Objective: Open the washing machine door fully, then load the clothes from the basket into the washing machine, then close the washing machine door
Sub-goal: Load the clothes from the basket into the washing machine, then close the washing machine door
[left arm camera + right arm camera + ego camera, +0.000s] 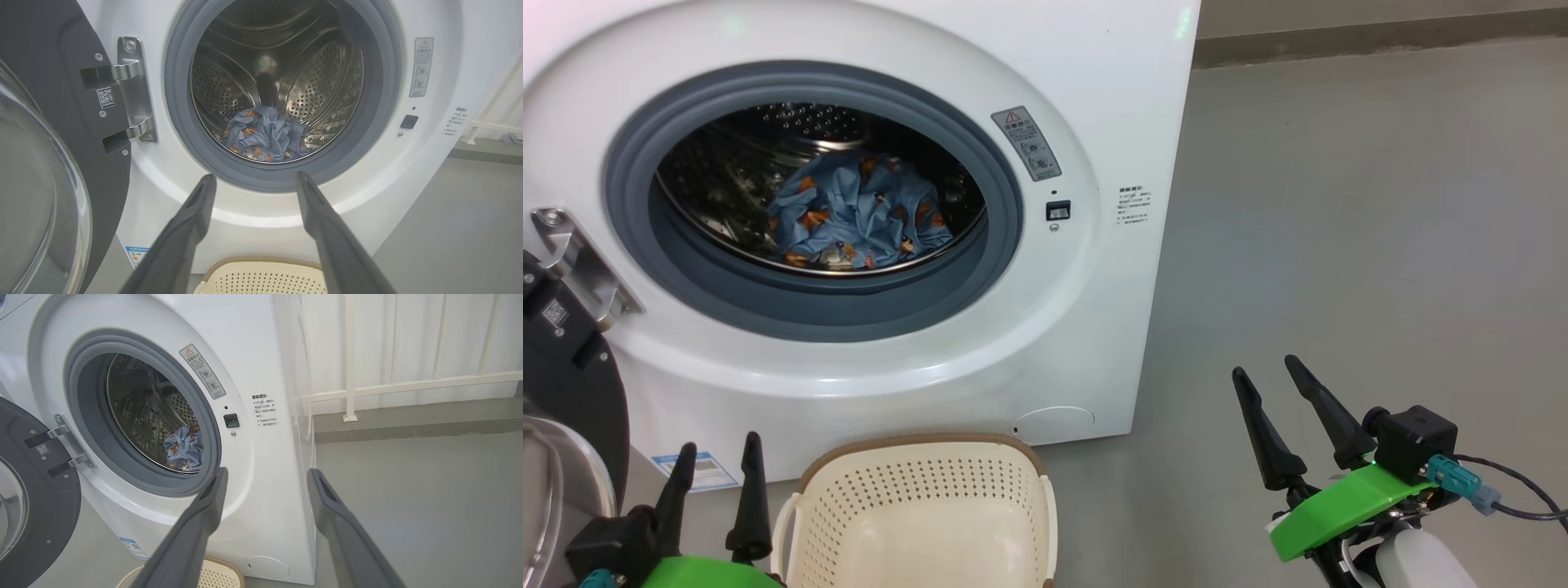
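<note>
Clothes (pixel 858 212) are seen bunched low in the drum (pixel 800 122) of the washing machine (pixel 1094 82), lower edge hidden by the grey ring (pixel 1005 220). The door (pixel 572 384) is swung open at left and cut off by the frame. The basket (pixel 915 490) is set on the floor (pixel 1339 245) before the machine, near end cropped. Left gripper (pixel 721 443) and right gripper (pixel 1264 365) are both spread wide, nothing gripped.

Smooth grey floor (pixel 1339 245), matte and uniform. A white railing (pixel 408 386), one horizontal bar on an upright post, stands on a low grey kerb (pixel 408 420) before a pale ribbed wall (pixel 449 335).
</note>
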